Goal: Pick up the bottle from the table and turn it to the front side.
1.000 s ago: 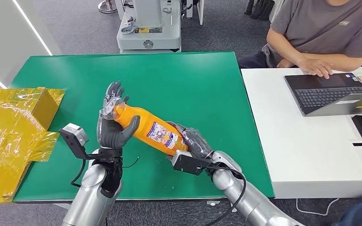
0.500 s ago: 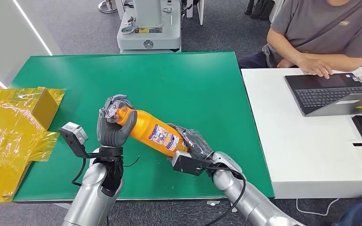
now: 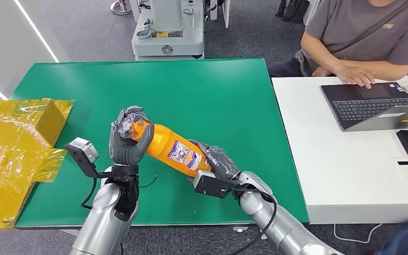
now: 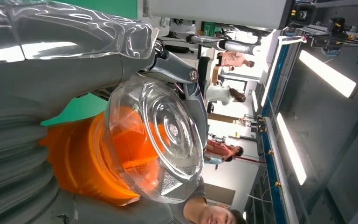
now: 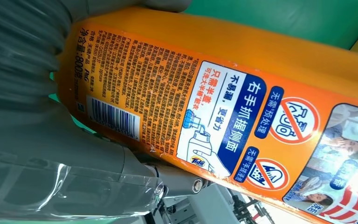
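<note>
An orange plastic bottle [image 3: 172, 150] with a clear cap is held tilted above the green table [image 3: 218, 101]. Its cap end is gripped by the left hand [image 3: 127, 137], its base by the right hand [image 3: 216, 159].

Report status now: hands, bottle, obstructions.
Left hand grips cap end; right hand holds base. Orange detergent bottle off the green table, back label showing. Nothing blocking.
</note>
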You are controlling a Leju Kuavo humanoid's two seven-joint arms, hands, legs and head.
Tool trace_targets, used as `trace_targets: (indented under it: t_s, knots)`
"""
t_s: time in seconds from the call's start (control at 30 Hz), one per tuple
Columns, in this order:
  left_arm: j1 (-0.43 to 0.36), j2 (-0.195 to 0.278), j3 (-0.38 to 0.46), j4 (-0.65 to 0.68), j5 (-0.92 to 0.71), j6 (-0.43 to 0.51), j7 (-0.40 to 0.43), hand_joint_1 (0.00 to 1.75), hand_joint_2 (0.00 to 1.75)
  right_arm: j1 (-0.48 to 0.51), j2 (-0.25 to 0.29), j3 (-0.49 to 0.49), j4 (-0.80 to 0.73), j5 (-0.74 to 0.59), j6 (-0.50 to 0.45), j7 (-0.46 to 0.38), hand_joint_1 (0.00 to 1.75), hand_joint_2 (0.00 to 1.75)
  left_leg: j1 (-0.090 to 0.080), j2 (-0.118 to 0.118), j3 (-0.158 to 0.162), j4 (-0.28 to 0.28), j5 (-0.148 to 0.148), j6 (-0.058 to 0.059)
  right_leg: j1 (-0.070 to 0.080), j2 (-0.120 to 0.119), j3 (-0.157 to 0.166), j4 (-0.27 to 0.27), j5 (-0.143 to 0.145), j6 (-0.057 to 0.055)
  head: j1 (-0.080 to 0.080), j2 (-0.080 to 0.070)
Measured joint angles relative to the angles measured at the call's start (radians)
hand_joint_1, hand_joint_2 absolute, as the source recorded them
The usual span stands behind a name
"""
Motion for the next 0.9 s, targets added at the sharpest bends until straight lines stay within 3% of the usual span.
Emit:
trace_targets:
  t_s: [0.07, 0.1, 0.2, 0.37, 0.67, 0.9]
  knots:
    - [0.000, 0.000, 0.000, 0.000, 0.003, 0.000, 0.000, 1.75, 1.75, 0.000, 0.002, 0.000, 0.000, 0.001, -0.013, 0.009, 0.51, 1.75, 0.000, 0.000, 0.000, 0.000, 0.000, 0.000, 0.000, 0.000, 0.000, 0.000, 0.000, 0.000, 0.000, 0.000]
    - [-0.001, 0.000, 0.000, 0.000, 0.005, 0.000, -0.001, 1.75, 1.75, 0.000, 0.004, -0.001, 0.000, 0.000, -0.025, 0.019, 0.08, 1.31, 0.000, 0.000, 0.000, 0.000, 0.000, 0.000, 0.000, 0.000, 0.000, 0.000, 0.000, 0.000, 0.000, 0.000]
    - [-0.002, 0.000, 0.000, 0.000, 0.013, 0.006, -0.003, 1.75, 1.75, 0.001, 0.013, -0.008, 0.000, -0.017, -0.074, 0.060, 0.00, 0.00, 0.000, 0.000, 0.000, 0.000, 0.000, 0.000, 0.000, 0.000, 0.000, 0.000, 0.000, 0.000, 0.000, 0.000]
    - [-0.002, 0.000, 0.000, 0.000, 0.028, 0.029, -0.012, 1.75, 1.75, 0.026, 0.023, -0.043, -0.031, -0.098, -0.147, 0.100, 0.00, 0.00, 0.000, 0.000, 0.000, 0.000, 0.000, 0.000, 0.000, 0.000, 0.000, 0.000, 0.000, 0.000, 0.000, 0.000]
    - [0.015, 0.010, 0.000, 0.000, 0.024, 0.061, -0.020, 1.75, 1.75, 0.157, 0.015, -0.081, -0.235, -0.296, -0.254, 0.074, 0.00, 0.00, 0.000, 0.000, -0.001, 0.000, 0.000, 0.000, 0.000, 0.000, -0.001, 0.000, 0.000, 0.000, 0.000, 0.000]
    - [0.019, 0.025, 0.001, -0.018, -0.012, 0.107, -0.023, 1.75, 1.75, 0.304, 0.008, -0.107, -0.434, -0.337, -0.451, 0.025, 0.00, 0.00, 0.000, 0.000, -0.001, 0.000, 0.000, 0.000, 0.000, 0.000, -0.001, 0.000, 0.000, 0.000, 0.000, 0.000]
